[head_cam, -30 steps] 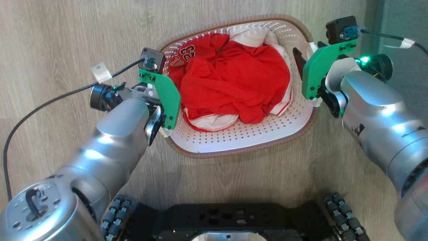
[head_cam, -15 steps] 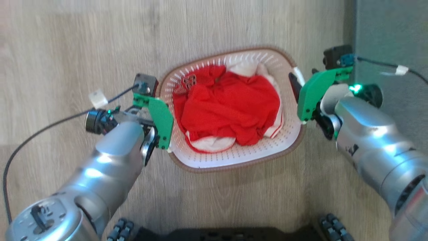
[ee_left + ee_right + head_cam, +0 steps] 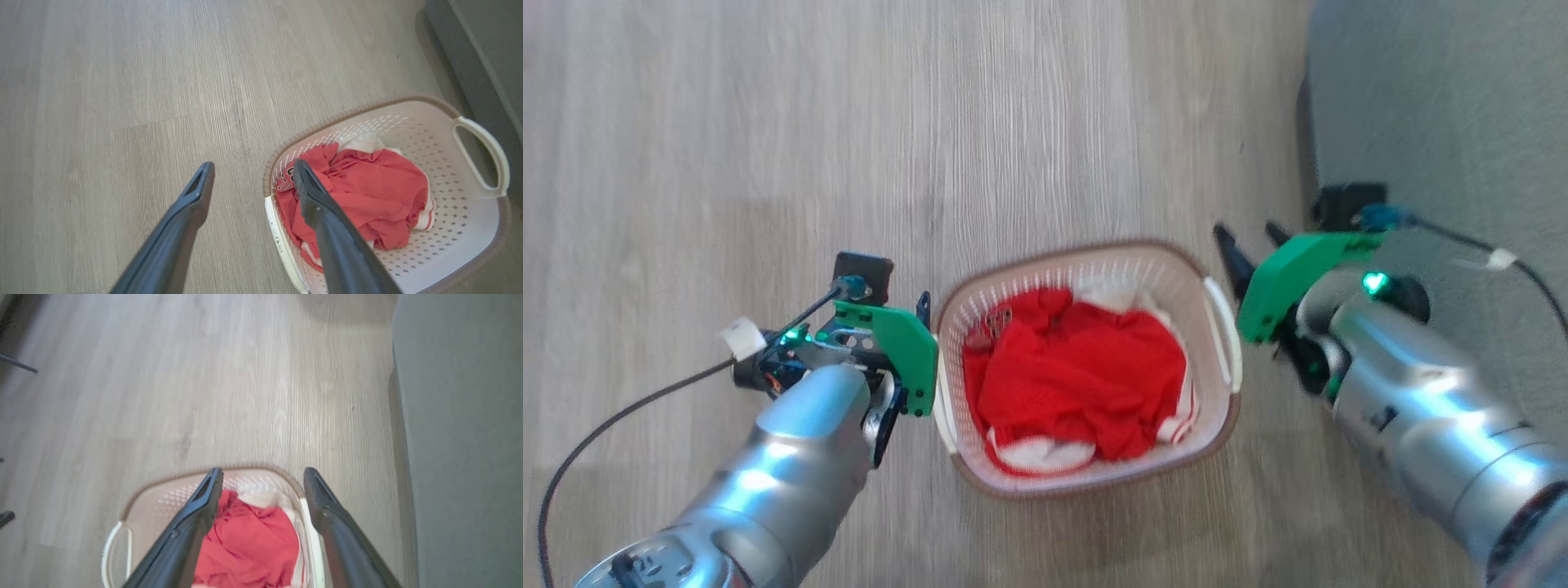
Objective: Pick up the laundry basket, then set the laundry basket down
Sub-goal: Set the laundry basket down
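Wood-grain floor (image 3: pixel 849 122), pale, with a grey surface (image 3: pixel 1445 106) along its right edge in the head view; we cannot tell what that surface is.

We find the laundry basket (image 3: pixel 1094 488) standing on the floor between the two arms. It has white perforated walls and a brown rim. A white handle (image 3: pixel 1225 335) sits on the side facing the right arm, and another (image 3: pixel 943 408) on the side facing the left. Inside we see a heap of red clothes (image 3: pixel 1086 384), with some white cloth (image 3: pixel 1111 294) at the far end.

Left end effector (image 3: pixel 253 165): fingers spread wide, gripping nothing. In the left wrist view one finger lies over bare floor. The other crosses the basket's inside and the red clothes. We cannot tell whether it touches them. In the head view the green plate (image 3: pixel 898 351) on this wrist sits just beside the left handle.

Right end effector (image 3: pixel 1246 233): fingers likewise spread, nothing between them. In the head view they point up the picture, just beside the basket's right far corner and apart from its handle. In the right wrist view the two fingers frame the basket's end; one crosses the red clothes, the other the rim.

A black cable (image 3: pixel 629 408) trails from the left wrist across the floor.
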Available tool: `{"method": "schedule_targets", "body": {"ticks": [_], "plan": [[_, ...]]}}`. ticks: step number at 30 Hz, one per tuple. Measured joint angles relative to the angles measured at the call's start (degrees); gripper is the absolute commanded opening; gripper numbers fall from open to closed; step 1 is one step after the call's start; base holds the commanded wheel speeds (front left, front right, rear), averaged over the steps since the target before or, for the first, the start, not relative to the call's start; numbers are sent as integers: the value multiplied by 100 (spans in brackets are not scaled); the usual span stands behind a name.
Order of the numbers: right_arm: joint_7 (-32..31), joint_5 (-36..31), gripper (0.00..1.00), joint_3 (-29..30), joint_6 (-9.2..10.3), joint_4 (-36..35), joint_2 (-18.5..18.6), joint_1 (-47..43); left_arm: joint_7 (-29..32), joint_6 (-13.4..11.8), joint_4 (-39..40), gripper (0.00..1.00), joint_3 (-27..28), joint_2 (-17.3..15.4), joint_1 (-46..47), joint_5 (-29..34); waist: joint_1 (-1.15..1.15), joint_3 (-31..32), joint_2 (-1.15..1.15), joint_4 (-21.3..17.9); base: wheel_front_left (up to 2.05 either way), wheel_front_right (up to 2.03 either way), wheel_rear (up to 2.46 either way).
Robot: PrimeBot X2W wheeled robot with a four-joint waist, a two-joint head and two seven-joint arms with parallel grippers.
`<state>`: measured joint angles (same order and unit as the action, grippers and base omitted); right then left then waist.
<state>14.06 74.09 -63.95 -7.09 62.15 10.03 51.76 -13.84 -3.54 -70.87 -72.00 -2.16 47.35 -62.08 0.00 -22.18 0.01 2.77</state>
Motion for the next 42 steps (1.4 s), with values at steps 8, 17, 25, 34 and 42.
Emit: {"method": "schedule_targets", "body": {"ticks": [8, 17, 25, 34, 42], "plan": [[20, -1451, 100, 1902, 0, -898, 266, -366, -46, -514, 1536, 100, 1586, -398, -86, 775, 0, 844, -1, -54, 0, 0, 0], [25, -3495, 100, 4336, 0, -2821, 21, -2157, -60, -901, 4224, 100, 3780, -642, -2349, 3104, 0, 1668, 0, -224, 0, 0, 0], [49, -4725, 100, 5350, 0, -4713, -318, -3495, -63, -502, 6047, 100, 5346, -208, -3685, 4529, 0, 1996, 0, -302, 0, 0, 0], [51, -5341, 100, 5777, 0, -5571, -597, -4546, -87, -443, 6954, 100, 5777, -97, -4434, 5104, 0, 2057, 0, -262, 0, 0, 0], [51, -5621, 100, 5957, 0, -5655, -678, -4840, -87, -589, 6780, 100, 5648, -94, -4664, 5142, 0, 2058, 0, -218, 0, 0, 0]]}}
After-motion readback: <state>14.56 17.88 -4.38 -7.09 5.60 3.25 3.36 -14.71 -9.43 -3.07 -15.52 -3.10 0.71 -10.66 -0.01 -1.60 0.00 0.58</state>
